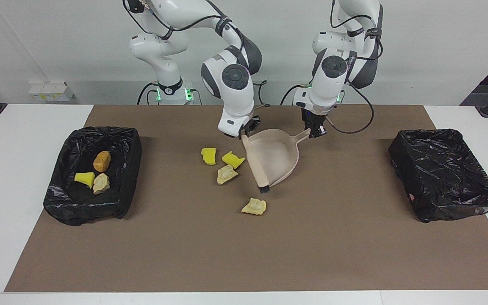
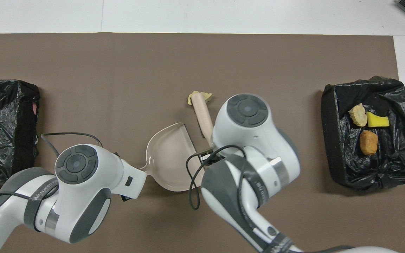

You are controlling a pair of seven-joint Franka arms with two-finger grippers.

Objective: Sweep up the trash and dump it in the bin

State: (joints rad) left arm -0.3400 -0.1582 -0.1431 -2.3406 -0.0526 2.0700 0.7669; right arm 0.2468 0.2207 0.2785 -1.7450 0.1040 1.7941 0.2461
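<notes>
Right gripper (image 1: 247,128): clamped on the handle end of the brush (image 1: 255,164), over the mat (image 1: 244,254) at mid-table. The brush slopes down away from the robots along the open edge of the dustpan (image 1: 274,157), its dark bristles at the low tip.

Left gripper (image 1: 315,129): closed on the dustpan's handle. The pan sits tilted, its mouth facing the right arm's end of the table.

Trash on the mat, 4 pieces:
- yellow sponge (image 1: 208,155), apart from the pan, toward the right arm's end;
- yellow sponge wedge (image 1: 232,159), just beside the pan's mouth;
- beige lump (image 1: 226,174), touching that wedge, farther from the robots;
- golden lump (image 1: 254,206), just off the brush tip, farthest from the robots. In the overhead view it shows partly under the brush end (image 2: 200,97).

Trash in the bin (image 1: 57,199) at the right arm's end, 3 pieces: brown lump (image 1: 101,161), yellow sponge piece (image 1: 84,178), beige lump (image 1: 101,183), the last 2 touching.

2nd bin (image 1: 445,173): black-lined, at the left arm's end.
</notes>
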